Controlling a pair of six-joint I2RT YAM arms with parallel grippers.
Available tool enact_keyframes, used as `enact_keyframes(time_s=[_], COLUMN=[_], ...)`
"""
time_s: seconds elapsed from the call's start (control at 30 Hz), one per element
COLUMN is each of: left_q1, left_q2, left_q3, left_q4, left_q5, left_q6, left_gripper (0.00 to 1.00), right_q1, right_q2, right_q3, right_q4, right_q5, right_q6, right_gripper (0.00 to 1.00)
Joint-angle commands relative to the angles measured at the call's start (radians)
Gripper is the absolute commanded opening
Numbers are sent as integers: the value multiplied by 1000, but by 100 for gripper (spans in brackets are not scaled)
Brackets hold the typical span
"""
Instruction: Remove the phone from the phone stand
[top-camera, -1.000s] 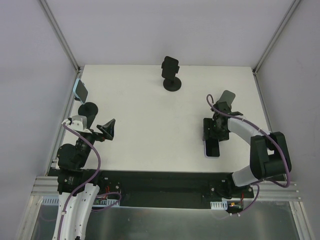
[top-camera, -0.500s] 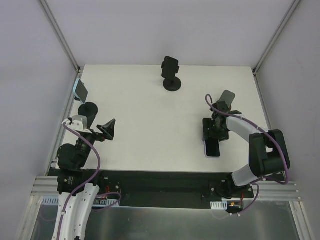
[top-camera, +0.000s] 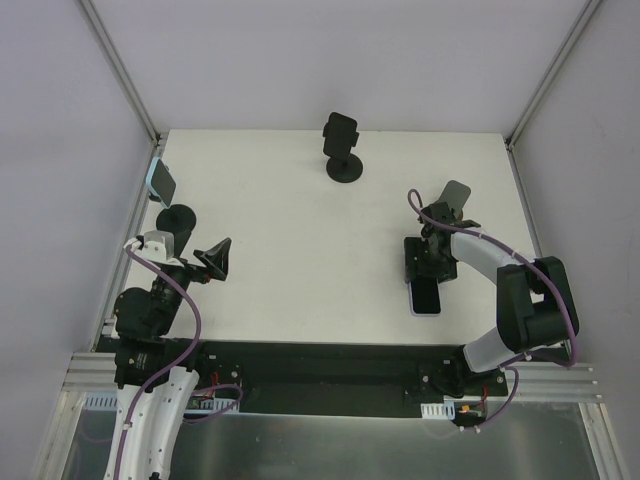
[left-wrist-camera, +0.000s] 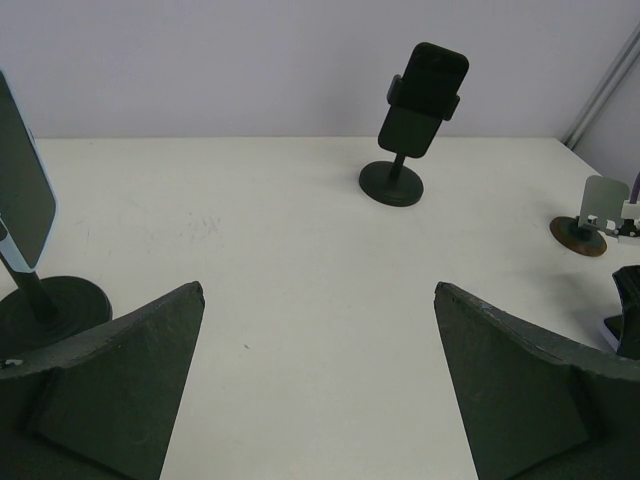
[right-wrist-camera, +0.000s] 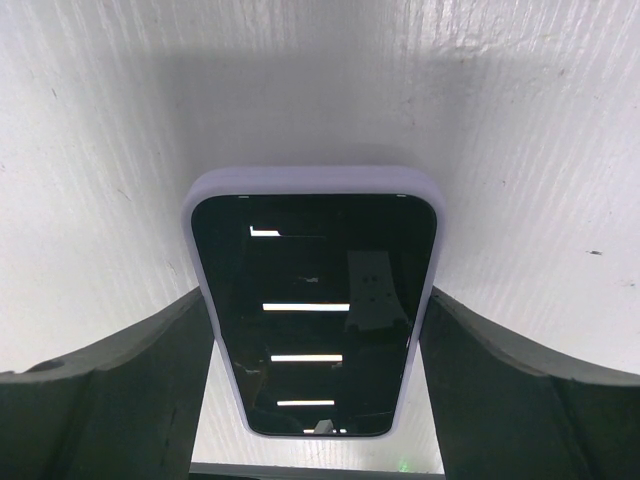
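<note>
Right wrist: right gripper (right-wrist-camera: 316, 300) pinches phone (right-wrist-camera: 313, 285) by its long edges, around the middle; likely stiff, slick, breakable. Left gripper (left-wrist-camera: 318, 290) spread.

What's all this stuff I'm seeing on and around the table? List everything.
black phone: 1, black, far middle, upright in a black stand
blue-cased phone: 1, light blue, far left edge, on a second black stand
lavender-cased phone: 1, lavender with dark screen, flat on the table, right side
empty stand: 1, grey plate, brown base, right side beyond that phone
table: 1, white
left pincer: 1, black, open wide, near left
right pincer: 1, black, fingers either side of the lavender-cased phone; contact unclear
</note>
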Motion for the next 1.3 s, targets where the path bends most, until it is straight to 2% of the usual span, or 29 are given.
enact_keyframes(time_s=[0.0,0.07,0.13,0.4,0.43,0.47,0.8,1.27], left_q1=[-11,-11,-11,-11,-11,-11,-11,-11], left_q2=[4,2,2,1,-1,1,-1,-6], left_q3=[32,32,32,30,30,30,30,30], left_q4=[32,32,32,32,32,30,30,30], left_q5=[24,26,26,27,26,27,27,26], left_q6=[16,16,15,15,16,15,16,16], left_gripper=[98,98,98,98,98,98,98,98], right_q1=[8,8,10,12,13,15,18,16], right_q2=[10,12,12,10,10,10,-8,-155], right_q3=[38,38,38,40,40,40,49,78], right_q4=[-36,-38,-36,-38,-38,-38,-44,-33], right_q5=[8,8,9,9,9,8,11,84], right_q6=[-2,-1,-1,1,1,-1,2,39], right_gripper=[68,68,75,76,87,88,90,92])
